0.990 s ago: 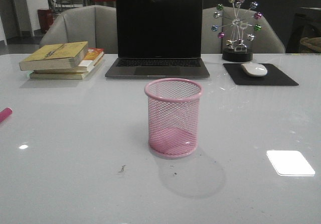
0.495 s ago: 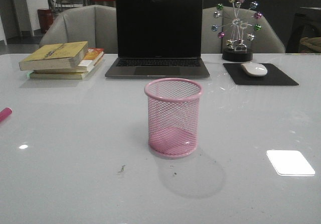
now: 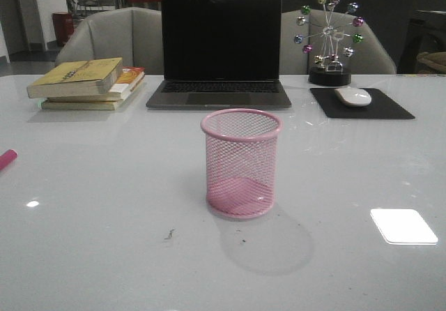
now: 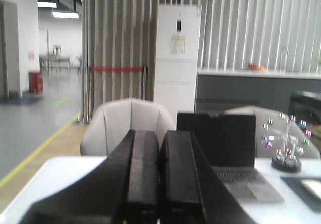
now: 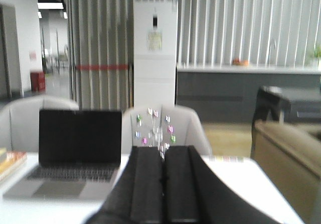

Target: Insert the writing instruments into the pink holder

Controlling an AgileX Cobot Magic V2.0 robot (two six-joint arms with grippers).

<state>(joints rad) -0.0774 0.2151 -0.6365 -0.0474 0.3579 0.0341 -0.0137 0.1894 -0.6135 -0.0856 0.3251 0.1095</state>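
The pink holder [image 3: 241,163], a wire-mesh cup, stands upright and empty at the middle of the white table. A magenta pen's end [image 3: 6,160] pokes in at the far left edge of the front view; the rest of it is cut off. No other writing instrument shows. Neither arm appears in the front view. In the left wrist view my left gripper [image 4: 160,133] is shut, pads together with nothing between them, held level and facing the laptop. My right gripper [image 5: 163,148] is likewise shut and empty in the right wrist view.
Behind the holder sits an open laptop [image 3: 220,53]. A stack of books [image 3: 87,82] lies at the back left. A mouse [image 3: 353,96] on a black pad [image 3: 362,104] and a ball ornament [image 3: 329,39] stand at the back right.
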